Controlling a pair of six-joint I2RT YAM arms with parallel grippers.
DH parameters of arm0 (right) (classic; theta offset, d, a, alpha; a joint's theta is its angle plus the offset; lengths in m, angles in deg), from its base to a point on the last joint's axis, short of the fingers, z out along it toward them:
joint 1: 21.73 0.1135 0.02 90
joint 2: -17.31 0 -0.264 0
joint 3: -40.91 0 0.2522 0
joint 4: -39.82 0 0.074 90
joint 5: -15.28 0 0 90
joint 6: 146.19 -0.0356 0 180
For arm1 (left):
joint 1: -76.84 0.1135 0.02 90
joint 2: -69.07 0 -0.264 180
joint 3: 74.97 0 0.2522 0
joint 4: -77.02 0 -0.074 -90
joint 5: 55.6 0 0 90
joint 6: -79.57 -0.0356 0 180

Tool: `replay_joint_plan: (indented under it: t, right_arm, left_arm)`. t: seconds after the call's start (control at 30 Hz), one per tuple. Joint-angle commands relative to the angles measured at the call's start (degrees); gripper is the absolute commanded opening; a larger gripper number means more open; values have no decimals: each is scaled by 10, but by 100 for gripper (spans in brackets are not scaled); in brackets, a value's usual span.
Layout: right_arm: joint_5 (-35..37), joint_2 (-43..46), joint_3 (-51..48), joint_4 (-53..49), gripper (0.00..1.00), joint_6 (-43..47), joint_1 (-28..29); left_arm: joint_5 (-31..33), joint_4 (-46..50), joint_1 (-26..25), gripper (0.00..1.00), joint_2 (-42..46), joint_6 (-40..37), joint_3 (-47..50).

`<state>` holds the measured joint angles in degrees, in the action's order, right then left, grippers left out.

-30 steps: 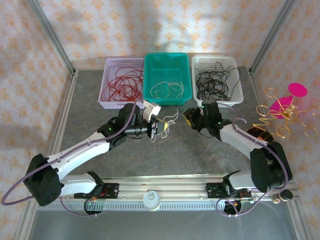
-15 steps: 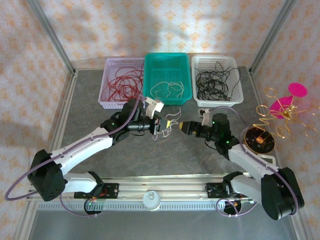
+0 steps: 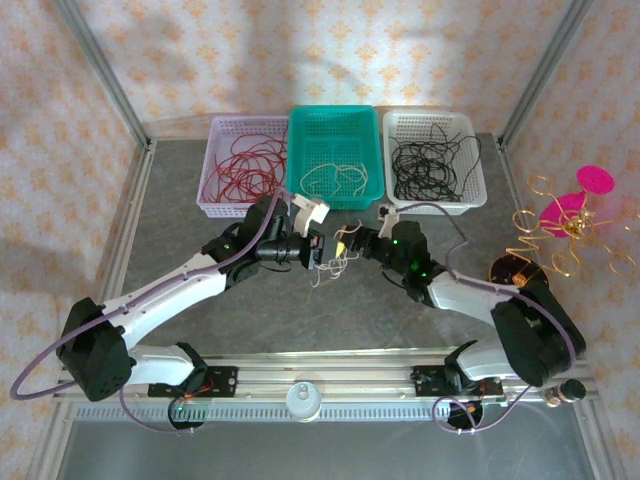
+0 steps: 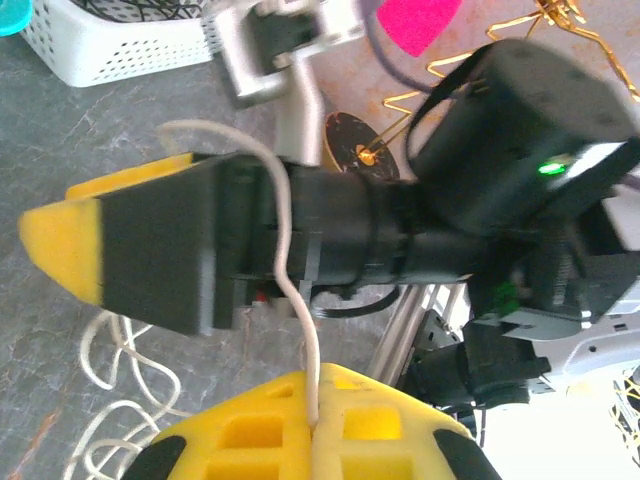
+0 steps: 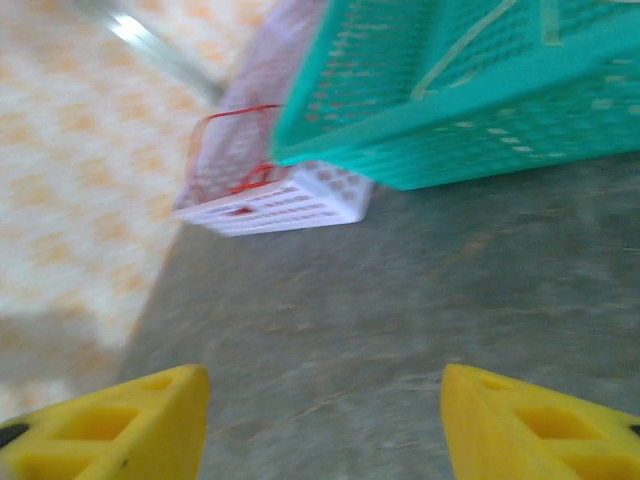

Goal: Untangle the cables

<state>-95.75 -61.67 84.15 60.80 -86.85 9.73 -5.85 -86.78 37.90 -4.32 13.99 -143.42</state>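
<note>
The right claw (image 3: 347, 243) has swung in, released, facing the left claw (image 3: 320, 252), which is clenched on the white cable (image 4: 283, 240). Best to nip the strand just ahead of it, then draw apart gently.

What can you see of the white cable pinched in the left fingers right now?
The white cable is a thin, smooth, flexible strand that looks plastic-coated. It is pinched between the shut yellow left fingers. From there it runs in front of the black-and-yellow right claw and curls off in a hook. More white loops of it lie slack on the grey table below.
</note>
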Motion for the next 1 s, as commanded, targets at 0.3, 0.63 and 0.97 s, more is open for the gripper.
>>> replay_joint_plan:
  t: [0.3,0.63,0.97]
  right_arm:
    - [145,-110,-55,9,49,2,0]
    - [178,-119,-94,-9,46,17,0]
    - [198,-71,-130,-54,51,35,0]
  left_arm:
    - [11,68,-10,0,28,8,-169]
    - [77,167,-9,0,1,-18,-349]
    - [120,200,-10,0,-30,-36,-485]
